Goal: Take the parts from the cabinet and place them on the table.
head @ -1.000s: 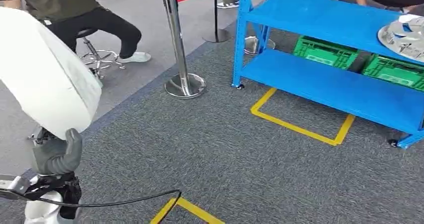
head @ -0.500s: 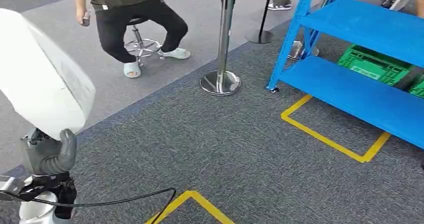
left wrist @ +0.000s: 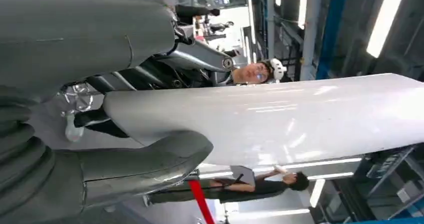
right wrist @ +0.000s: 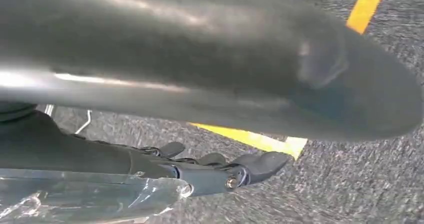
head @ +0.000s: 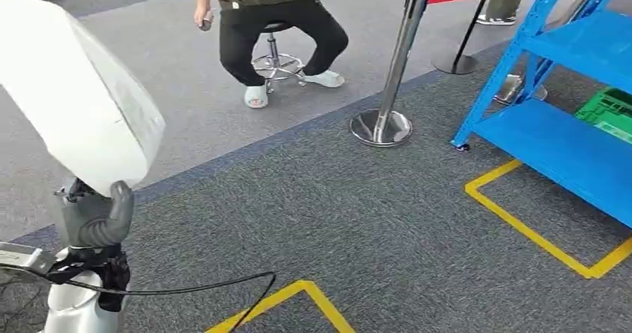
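A large white rounded part (head: 74,94) stands at the left of the head view, gripped from below by my left hand (head: 93,217). In the left wrist view the same white part (left wrist: 280,119) runs across the picture, with the thick grey thumb of my left hand (left wrist: 145,159) pressed against its edge. The blue cabinet (head: 566,135) stands at the far right with a green crate (head: 607,109) under its shelf. My right hand (right wrist: 200,58) hangs over the grey carpet. Its dark fingers (right wrist: 250,166) are apart from the thumb with nothing between them.
A person (head: 276,13) sits on a stool at the back. A chrome post (head: 387,87) with a red belt stands between that person and the cabinet. Yellow tape (head: 536,232) marks the carpet, and a black cable (head: 186,288) runs from my left arm.
The whole picture has slid to the right, so the camera has turned left. The cabinet is now at the right edge and the seated person nearer the middle. My left hand still holds the part.
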